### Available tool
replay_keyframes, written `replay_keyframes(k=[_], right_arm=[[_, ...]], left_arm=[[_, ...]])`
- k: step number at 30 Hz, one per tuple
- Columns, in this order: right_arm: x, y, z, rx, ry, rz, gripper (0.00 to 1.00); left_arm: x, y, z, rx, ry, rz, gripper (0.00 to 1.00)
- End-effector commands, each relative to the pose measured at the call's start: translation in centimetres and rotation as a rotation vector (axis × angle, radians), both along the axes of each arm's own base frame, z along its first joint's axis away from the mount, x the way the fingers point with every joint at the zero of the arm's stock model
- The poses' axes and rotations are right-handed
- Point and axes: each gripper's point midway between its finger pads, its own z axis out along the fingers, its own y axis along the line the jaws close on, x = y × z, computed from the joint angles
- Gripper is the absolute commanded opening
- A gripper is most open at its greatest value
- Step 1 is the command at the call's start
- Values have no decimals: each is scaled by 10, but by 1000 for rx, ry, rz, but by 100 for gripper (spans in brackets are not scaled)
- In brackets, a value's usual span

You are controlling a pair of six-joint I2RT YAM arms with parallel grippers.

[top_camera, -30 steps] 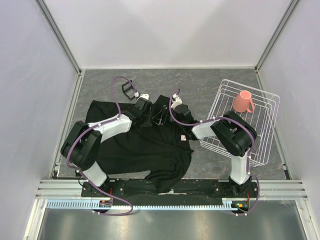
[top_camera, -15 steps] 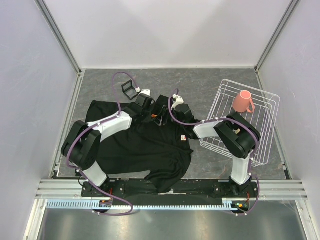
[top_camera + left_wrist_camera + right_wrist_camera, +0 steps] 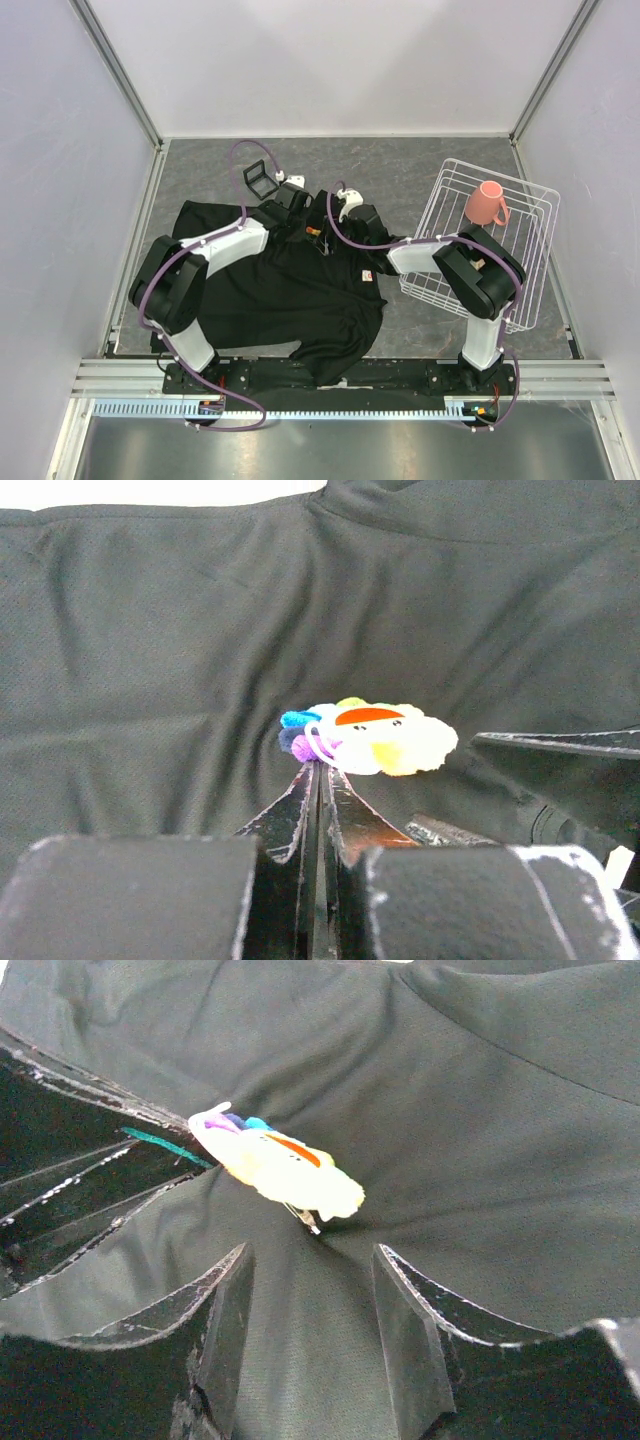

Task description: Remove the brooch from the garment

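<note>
The garment (image 3: 280,290), a black T-shirt, lies spread across the table's left and middle. The brooch (image 3: 313,232) sits on its far part between both grippers. Up close, the brooch (image 3: 372,737) is a small flower of yellow, red, blue and purple. My left gripper (image 3: 320,767) is shut, with its tips pinching the brooch's purple-blue edge. My right gripper (image 3: 312,1253) stands open just below the brooch (image 3: 275,1165), its fingertips (image 3: 236,1260) just over the cloth (image 3: 500,1110). A metal pin shows under the brooch.
A white wire basket (image 3: 520,290) with a pink mug (image 3: 487,204) in it stands at the right. The shirt's white-red label (image 3: 371,274) lies near the right arm. A small black frame-like object (image 3: 258,181) sits on the table beyond the shirt.
My left gripper has closed onto the brooch's edge. The left wrist has shifted a little toward the far side, and the right gripper has opened slightly wider.
</note>
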Motion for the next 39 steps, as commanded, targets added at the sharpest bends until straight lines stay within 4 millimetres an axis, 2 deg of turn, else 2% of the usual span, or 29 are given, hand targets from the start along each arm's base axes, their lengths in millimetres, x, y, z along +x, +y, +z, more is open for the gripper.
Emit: replay_keyframes(k=[1,6,17,21,29,33,34,36,38,39], right_arm=[[10,16,22,28,-87,73,58],[14,19,14,5,-92,86,58],[39,16,7,-52,-116,12,56],[45,16,-5,-62,-93,-1,50],[54,6,-8,-34,-77,-56,39],[56,2,-15,5,-35,-51,33],[56,3,-16,18,-24,-50,33],[53,0,-20,33,-5,-42,31],[53,0,-18,60,1,-43,31],[50,2,-19,67,11,-26,32]], left_arm=[[17,-11,18,-16,-61,-19,8],[21,-16,17,-29,-57,-26,8],[29,-26,12,-50,-52,-38,8],[31,-28,13,-56,-58,-38,8],[31,-26,19,-74,-73,-25,10],[28,-21,24,-107,-85,6,24],[25,-18,20,-121,-72,17,27],[26,-16,26,-173,-79,25,31],[23,-10,20,-222,-55,46,33],[23,-15,23,-270,-51,32,33]])
